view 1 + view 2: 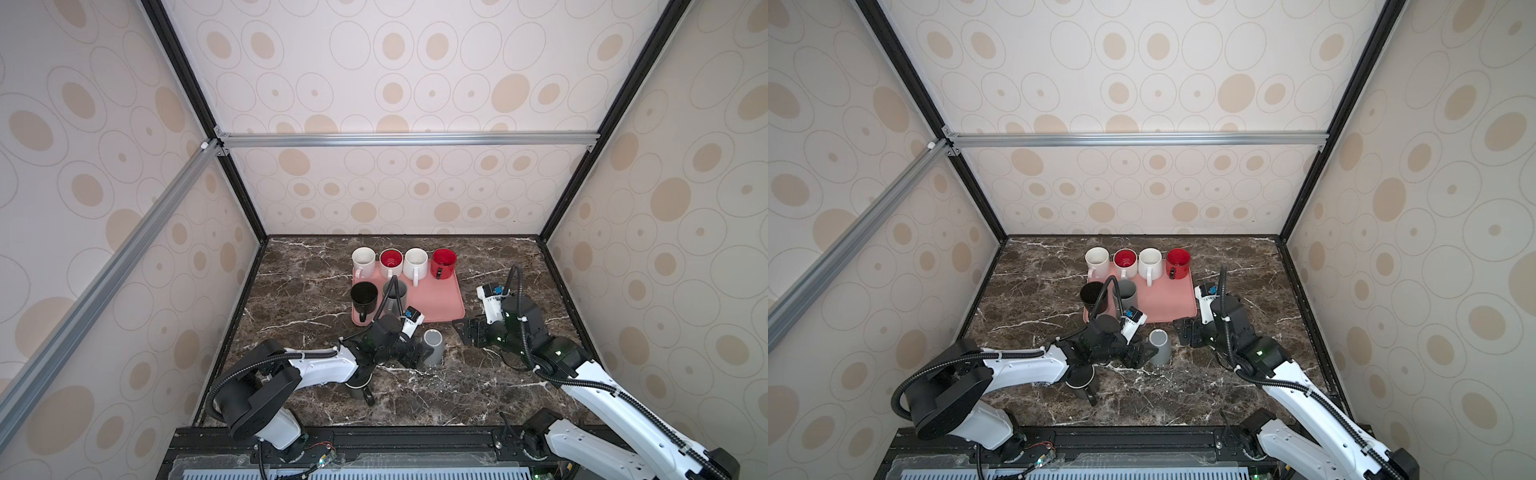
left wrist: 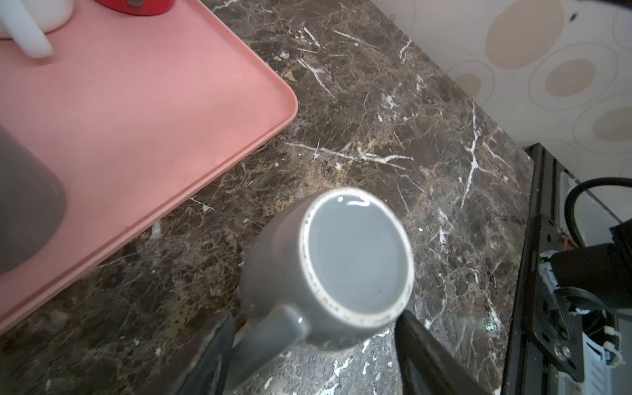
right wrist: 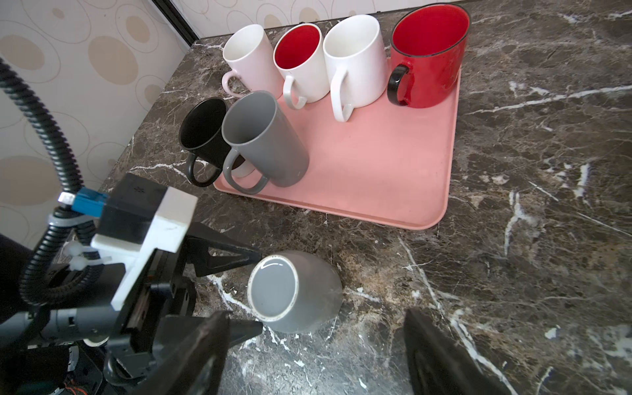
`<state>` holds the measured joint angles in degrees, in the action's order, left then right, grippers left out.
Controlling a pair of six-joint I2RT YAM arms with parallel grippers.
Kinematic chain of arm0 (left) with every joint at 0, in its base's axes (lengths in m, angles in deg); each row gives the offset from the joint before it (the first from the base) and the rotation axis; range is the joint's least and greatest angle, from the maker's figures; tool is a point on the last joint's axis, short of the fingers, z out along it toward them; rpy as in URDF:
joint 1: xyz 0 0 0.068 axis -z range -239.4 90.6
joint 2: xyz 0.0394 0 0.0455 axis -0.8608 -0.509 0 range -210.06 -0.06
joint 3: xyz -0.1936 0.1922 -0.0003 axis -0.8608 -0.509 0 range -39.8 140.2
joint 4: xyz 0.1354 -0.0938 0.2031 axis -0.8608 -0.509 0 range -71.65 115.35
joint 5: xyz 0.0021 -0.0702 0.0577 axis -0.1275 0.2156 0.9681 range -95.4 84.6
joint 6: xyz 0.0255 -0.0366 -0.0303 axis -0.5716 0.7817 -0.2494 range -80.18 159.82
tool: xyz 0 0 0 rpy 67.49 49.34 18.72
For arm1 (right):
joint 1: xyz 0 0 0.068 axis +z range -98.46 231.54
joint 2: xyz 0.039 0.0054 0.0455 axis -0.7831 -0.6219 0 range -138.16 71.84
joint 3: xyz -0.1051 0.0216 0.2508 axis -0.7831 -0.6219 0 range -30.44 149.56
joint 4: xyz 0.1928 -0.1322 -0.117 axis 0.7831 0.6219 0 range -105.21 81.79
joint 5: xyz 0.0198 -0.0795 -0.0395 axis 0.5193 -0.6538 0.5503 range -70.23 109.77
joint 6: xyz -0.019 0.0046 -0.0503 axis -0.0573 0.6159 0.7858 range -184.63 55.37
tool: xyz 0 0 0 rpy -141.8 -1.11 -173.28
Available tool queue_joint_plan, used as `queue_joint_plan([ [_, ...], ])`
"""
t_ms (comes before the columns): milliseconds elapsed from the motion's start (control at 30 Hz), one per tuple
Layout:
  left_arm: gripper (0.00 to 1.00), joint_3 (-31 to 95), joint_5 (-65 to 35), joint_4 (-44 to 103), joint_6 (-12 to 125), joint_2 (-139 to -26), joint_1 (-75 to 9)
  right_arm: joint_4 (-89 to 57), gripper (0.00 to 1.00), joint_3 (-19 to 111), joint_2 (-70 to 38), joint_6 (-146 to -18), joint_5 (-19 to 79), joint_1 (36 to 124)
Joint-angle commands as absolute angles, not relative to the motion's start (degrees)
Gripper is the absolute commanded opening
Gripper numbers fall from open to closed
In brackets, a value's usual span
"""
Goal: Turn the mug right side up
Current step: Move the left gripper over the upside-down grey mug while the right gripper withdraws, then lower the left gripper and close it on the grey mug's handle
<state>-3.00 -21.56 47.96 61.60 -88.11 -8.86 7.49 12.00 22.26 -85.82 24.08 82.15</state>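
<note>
A grey mug (image 1: 432,347) (image 1: 1160,347) stands upside down on the marble table, just in front of the pink tray; its flat base (image 2: 355,260) (image 3: 273,290) faces up. My left gripper (image 1: 422,355) (image 1: 1142,353) (image 2: 314,318) (image 3: 258,293) reaches in from the left, open. Its two fingers straddle the mug close to the sides, and the mug's handle (image 2: 266,335) points back along one finger. My right gripper (image 1: 469,332) (image 1: 1185,332) (image 3: 314,318) hovers open to the right of the mug, holding nothing.
The pink tray (image 1: 440,299) (image 1: 1171,299) (image 3: 376,171) carries several upright mugs: white, red, black and a tall grey one (image 3: 266,143). A dark mug (image 1: 358,386) (image 1: 1080,379) sits partly under the left arm, near the front. Walls close in both sides and the back.
</note>
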Motion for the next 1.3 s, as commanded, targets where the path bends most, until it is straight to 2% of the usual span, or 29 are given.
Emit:
queue_joint_plan([
  [0, 0.68, -1.57, -23.77, 48.8, 61.34, -87.31, -8.36, 8.87, 0.82, 11.15, 23.12, -84.84, 23.81, 81.56],
  [233, 0.51, -2.19, -28.01, 46.06, 63.65, -84.52, -7.52, 7.16, 0.82, 10.03, 22.78, -85.38, 24.07, 81.13],
  [533, 0.54, 4.98, -15.07, 26.11, 59.69, -82.4, -6.43, 7.18, 0.82, 9.54, 23.48, -85.53, 23.92, 80.72],
  [700, 0.5, 8.47, -14.7, 18.21, 57.59, -84.61, -6.32, 7.11, 0.82, 8.92, 24.29, -85.72, 23.9, 80.57],
  [833, 0.45, 10.69, -14.94, 15.32, 56.29, -86.38, -6.36, 6.9, 0.82, 8.6, 24.86, -86.01, 24.24, 80.54],
  [1067, 0.44, 15.22, -16.23, 13.13, 53.34, -90.39, -6.32, 6.77, 0.82, 8.72, 25.09, -86.16, 24.51, 80.37],
  [1267, 0.37, 17.55, -13.48, 12.84, 51.49, -92.9, -6.18, 6.85, 0.82, 8.58, 25.65, -86.16, 24.89, 80.3],
])
